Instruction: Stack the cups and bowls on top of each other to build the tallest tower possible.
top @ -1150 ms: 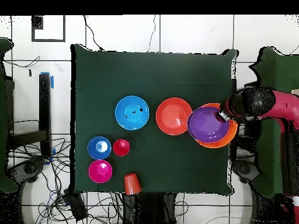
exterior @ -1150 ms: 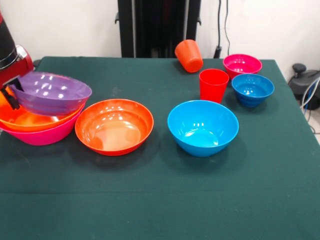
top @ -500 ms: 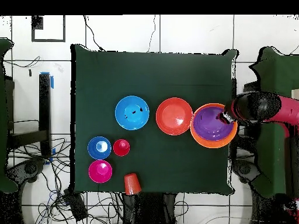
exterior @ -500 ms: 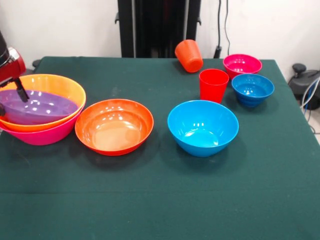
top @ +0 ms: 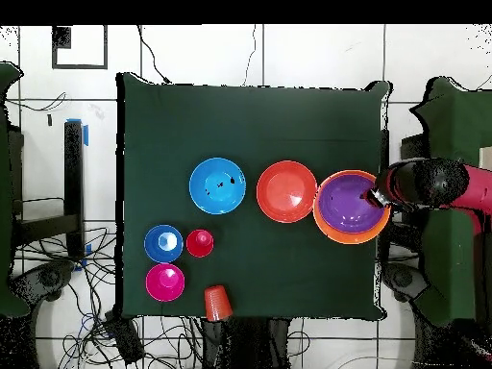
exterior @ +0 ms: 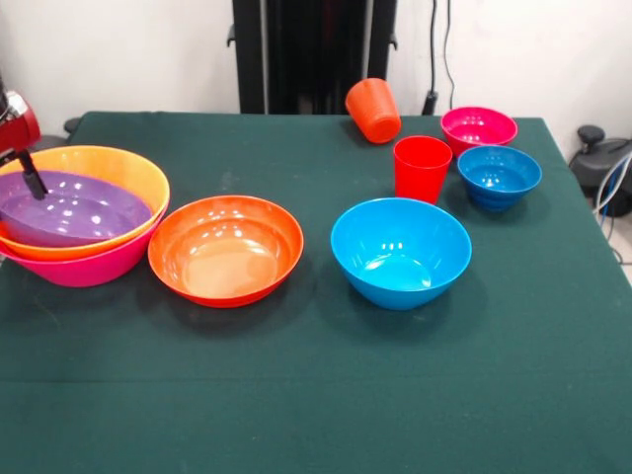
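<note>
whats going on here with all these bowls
A Sawyer arm is building a tower of nested bowls at the table's edge. So far the purple bowl sits in the yellow-orange bowl, which sits in the pink bowl. The gripper hangs over the purple bowl; whether it is open is unclear. The red-orange bowl, medium blue bowl, small blue bowl, magenta bowl and red cup stand apart, and the orange cup lies tipped over.

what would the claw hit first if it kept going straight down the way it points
Most likely the inside of the purple bowl, nested in the pile at the table's edge. The claw hangs over its rim, though its height above the bowl is unclear.
</note>
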{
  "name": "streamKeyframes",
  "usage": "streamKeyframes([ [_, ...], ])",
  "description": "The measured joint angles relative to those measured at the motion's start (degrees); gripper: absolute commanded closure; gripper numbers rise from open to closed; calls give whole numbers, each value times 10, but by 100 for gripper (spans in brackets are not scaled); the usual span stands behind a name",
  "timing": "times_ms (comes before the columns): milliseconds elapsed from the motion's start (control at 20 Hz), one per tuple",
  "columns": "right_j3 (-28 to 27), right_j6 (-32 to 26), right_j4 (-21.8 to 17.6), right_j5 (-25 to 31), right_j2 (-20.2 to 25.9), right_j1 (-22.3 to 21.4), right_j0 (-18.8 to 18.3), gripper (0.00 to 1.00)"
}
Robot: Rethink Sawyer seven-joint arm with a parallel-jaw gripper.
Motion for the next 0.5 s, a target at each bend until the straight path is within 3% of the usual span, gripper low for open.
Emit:
streamKeyframes([
  [500, 39, 0, 0, 0, 0, -38, -5, 0],
])
